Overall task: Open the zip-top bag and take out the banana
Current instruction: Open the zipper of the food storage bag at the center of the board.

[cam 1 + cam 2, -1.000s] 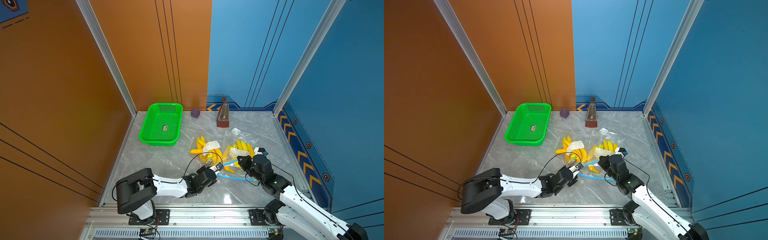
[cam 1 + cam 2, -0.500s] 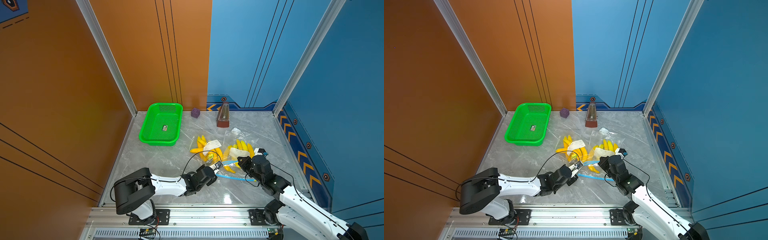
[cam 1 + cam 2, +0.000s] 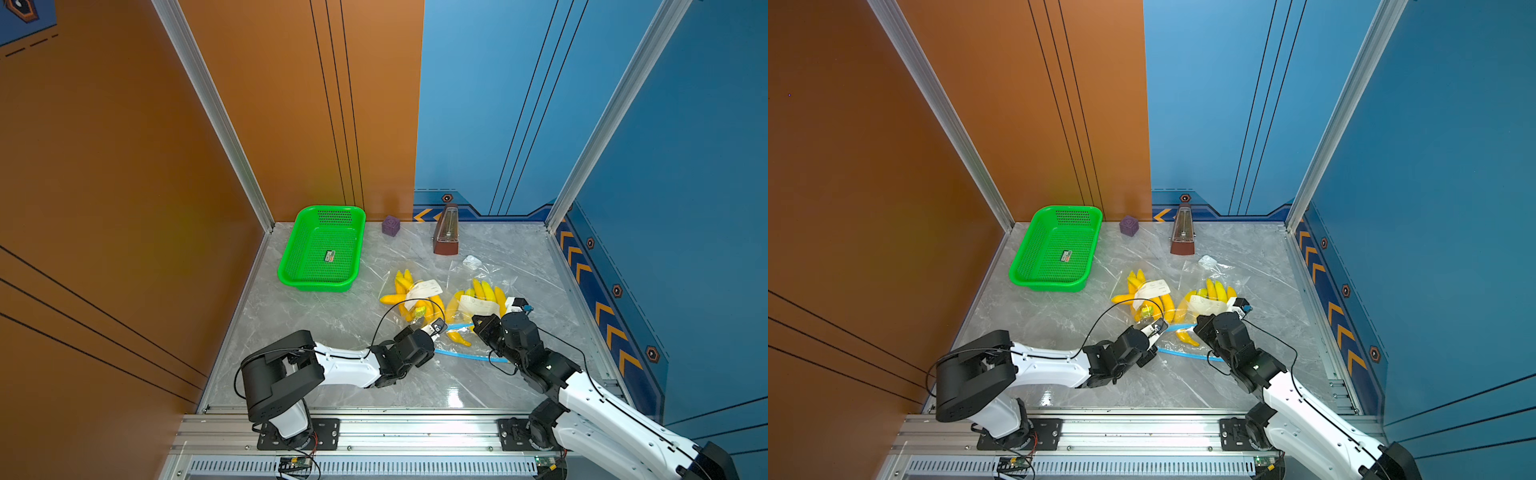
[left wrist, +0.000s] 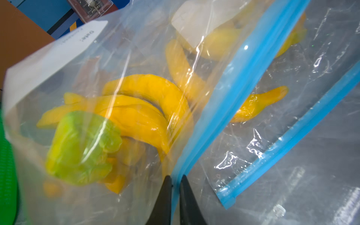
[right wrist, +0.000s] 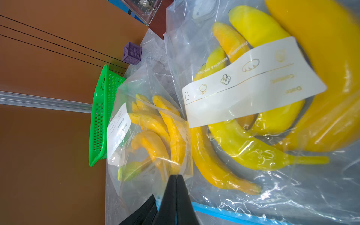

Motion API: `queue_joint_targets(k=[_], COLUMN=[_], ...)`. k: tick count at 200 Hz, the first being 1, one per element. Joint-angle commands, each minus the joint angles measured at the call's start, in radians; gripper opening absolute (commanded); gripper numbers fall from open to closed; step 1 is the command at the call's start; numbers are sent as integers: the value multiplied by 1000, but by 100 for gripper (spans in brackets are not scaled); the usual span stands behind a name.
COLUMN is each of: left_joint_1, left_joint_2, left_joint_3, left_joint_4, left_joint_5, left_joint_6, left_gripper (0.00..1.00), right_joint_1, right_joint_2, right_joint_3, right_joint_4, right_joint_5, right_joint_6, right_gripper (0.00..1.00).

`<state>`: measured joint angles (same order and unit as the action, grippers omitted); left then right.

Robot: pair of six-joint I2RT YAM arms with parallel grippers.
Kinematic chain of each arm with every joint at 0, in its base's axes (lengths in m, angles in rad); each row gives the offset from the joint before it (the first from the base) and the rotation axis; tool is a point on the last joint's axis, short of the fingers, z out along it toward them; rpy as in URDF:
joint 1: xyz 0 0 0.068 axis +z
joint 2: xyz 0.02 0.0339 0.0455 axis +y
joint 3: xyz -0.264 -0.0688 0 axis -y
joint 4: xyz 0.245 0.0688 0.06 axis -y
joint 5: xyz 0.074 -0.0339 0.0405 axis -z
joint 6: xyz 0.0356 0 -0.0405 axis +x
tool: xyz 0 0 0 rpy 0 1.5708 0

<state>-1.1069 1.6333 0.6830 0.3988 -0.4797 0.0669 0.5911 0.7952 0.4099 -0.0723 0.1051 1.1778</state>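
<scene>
Blue zip strip (image 4: 231, 78): we see it leave the left jaws lengthwise and run straight away from them. In a top view (image 3: 459, 326) its visible stretch lies crosswise between the two arms.
Zip-top bag (image 3: 424, 289): clear film with its mouth end held up off the grey surface (image 3: 311, 316), mouth turned toward the robot, not yet opened as far as we can tell.
Bananas (image 4: 140, 101): a yellow bunch inside the bag, just behind the strip, with the green stem end nearest the left jaws.
Left gripper (image 4: 175, 178): jaws nipped together on the near end of the strip.
Right gripper (image 5: 176, 176): jaws pressed tight on film at a blue-edged mouth. We judge it is the same bag, but we cannot tell which lip.
Second bag (image 3: 478, 305): just beside the first, toward the right arm, holding its own bananas.
Nearer arm: both sets of tips sit close together at the strip, and the left arm lies on the bag's side.
Next move, our judgement: the pull should go across the strip, with the two jaws parting from each other, since the fruit lies beyond the seal.
</scene>
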Motion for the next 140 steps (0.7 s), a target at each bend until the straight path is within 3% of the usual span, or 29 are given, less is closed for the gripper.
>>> queue_joint_targets(k=[1,14,52,63,79,99,140], left_joint_1=[2,1,1,1,3,8,21], left_joint_2=[8,1,-24,-35,-62,-107,-156], left_joint_3=[26,22,6,4,0,-8,-16], left_joint_4=[-2,-1,0,0,0,0,-1], left_joint_5=[-59,-57,-13,5,34,66,116], left_joint_6=[-4,-8,-19,-24,-47,-79,-113], left_gripper=[6,0,0,0,0,0,0], right_joint_1=[8,8,6,6,2,-3,2], right_joint_2=[-17,-17,-10,-13,-37,-98,-254], right_joint_3=[-6,-8,-5,3,16,14,-96], right_joint_4=[-41,-46,-51,-67,-110,-165,-74], right_joint_5=[34,43,57,67,93,108,12], right_joint_6=[-16,-18,-33,-40,-60,-96,-178], right_gripper=[0,0,2,11,33,49,53])
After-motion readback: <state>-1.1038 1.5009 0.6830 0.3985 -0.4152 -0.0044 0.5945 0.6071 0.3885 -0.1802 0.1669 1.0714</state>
